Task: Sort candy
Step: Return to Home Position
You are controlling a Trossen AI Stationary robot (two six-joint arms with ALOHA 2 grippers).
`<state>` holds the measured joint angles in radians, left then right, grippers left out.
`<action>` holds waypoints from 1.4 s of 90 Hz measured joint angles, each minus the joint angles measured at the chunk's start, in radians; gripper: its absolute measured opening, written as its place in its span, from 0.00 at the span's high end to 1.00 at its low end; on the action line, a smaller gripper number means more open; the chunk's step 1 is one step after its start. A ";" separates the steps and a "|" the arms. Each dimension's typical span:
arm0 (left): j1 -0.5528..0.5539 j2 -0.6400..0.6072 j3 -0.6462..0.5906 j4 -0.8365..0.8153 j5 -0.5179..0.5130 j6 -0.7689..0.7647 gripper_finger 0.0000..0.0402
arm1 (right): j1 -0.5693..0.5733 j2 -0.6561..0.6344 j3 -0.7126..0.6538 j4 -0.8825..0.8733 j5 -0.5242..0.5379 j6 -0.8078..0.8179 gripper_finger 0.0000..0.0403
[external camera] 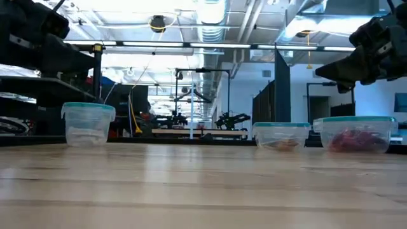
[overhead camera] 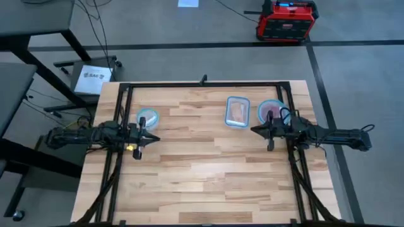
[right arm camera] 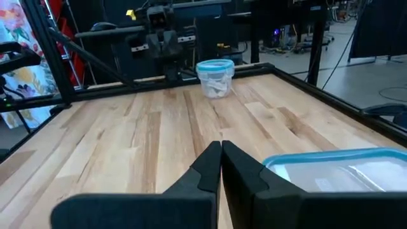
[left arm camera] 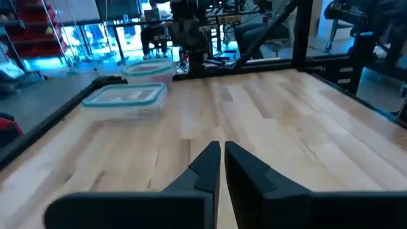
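Observation:
All the candy I see lies inside three clear blue-rimmed containers. The round one at the left (overhead camera: 147, 118) holds pale wrappers (right arm camera: 214, 86). A rectangular one (overhead camera: 237, 111) holds orange-white pieces (external camera: 280, 144). The round one at the right (overhead camera: 270, 111) holds red and magenta packets (external camera: 353, 140). My left gripper (overhead camera: 154, 137) hovers shut just near of the left container, fingers (left arm camera: 222, 151) pointing toward the table's right. My right gripper (overhead camera: 254, 130) hovers shut near the rectangular container, pointing toward the table's left (right arm camera: 220, 150). Neither holds anything.
A black frame (overhead camera: 202, 84) runs along the table's far edge and down both sides. Bare wooden tabletop (overhead camera: 202, 170) stretches between the two grippers and toward the near edge. A red case (overhead camera: 286, 20) stands on the floor beyond the table.

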<state>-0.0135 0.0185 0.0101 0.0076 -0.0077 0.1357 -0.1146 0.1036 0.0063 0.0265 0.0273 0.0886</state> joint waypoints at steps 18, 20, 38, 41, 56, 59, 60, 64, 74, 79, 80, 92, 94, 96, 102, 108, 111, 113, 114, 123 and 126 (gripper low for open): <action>0.000 0.000 -0.001 0.001 0.000 0.088 0.98 | 0.000 0.000 0.000 0.000 0.000 -0.002 1.00; 0.000 0.000 -0.001 0.001 0.000 0.089 0.98 | 0.000 0.000 0.000 0.000 0.000 -0.002 1.00; 0.000 0.000 -0.001 0.002 0.000 0.084 0.98 | 0.000 0.000 0.000 0.000 -0.001 -0.002 1.00; 0.000 0.000 -0.001 0.002 0.000 0.084 0.98 | 0.000 0.000 0.000 0.000 -0.001 -0.002 1.00; 0.000 0.000 -0.002 0.003 0.001 0.083 0.98 | 0.000 0.000 0.000 -0.001 -0.002 -0.002 1.00; 0.000 0.000 -0.002 0.003 0.001 0.082 0.98 | 0.000 0.000 0.000 -0.001 -0.002 -0.002 1.00; 0.000 0.000 -0.002 0.003 0.001 0.082 0.98 | 0.000 0.000 0.000 -0.001 -0.002 -0.002 1.00; 0.000 0.000 -0.002 0.003 0.001 0.082 0.98 | 0.000 0.000 0.000 -0.001 -0.002 -0.002 1.00; 0.000 0.000 -0.002 0.004 0.001 0.082 0.98 | 0.000 0.000 0.000 -0.002 -0.002 -0.002 1.00; 0.000 0.000 -0.002 0.004 0.001 0.082 0.98 | 0.000 0.000 0.000 -0.002 -0.002 -0.002 1.00; 0.000 0.000 -0.002 0.004 0.001 0.082 0.98 | 0.000 0.000 0.000 -0.002 -0.002 -0.002 1.00; 0.000 0.000 -0.002 0.004 0.001 0.082 0.98 | 0.000 0.000 0.000 -0.002 -0.002 -0.002 1.00; 0.000 0.000 -0.002 0.004 0.001 0.082 0.98 | 0.000 0.000 0.000 -0.002 -0.002 -0.002 1.00; 0.000 0.000 -0.002 0.004 0.001 0.082 0.98 | 0.000 0.000 0.000 -0.002 -0.002 -0.002 1.00; 0.000 0.000 -0.002 0.004 0.001 0.082 0.98 | 0.000 0.000 0.000 -0.002 -0.002 -0.002 1.00; 0.000 0.000 -0.002 0.004 0.001 0.082 0.98 | 0.000 0.000 0.000 -0.002 -0.002 -0.002 1.00; 0.000 0.000 -0.002 0.004 0.001 0.082 0.98 | 0.000 0.000 0.000 -0.003 -0.002 -0.002 1.00; 0.000 0.000 -0.002 0.004 0.001 0.082 0.98 | 0.000 0.000 0.000 -0.003 -0.002 -0.002 1.00; 0.000 0.000 -0.002 0.004 0.001 0.082 0.98 | 0.000 0.000 0.000 -0.003 -0.002 -0.002 1.00; 0.000 0.000 -0.002 0.004 0.001 0.082 0.98 | 0.000 0.000 0.000 -0.003 -0.002 -0.001 1.00; 0.000 0.000 -0.002 0.004 0.001 0.082 0.98 | 0.000 0.000 0.000 -0.003 -0.002 -0.001 1.00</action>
<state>-0.0135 0.0185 0.0082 0.0120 -0.0063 0.2175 -0.1146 0.1036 0.0063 0.0236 0.0250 0.0872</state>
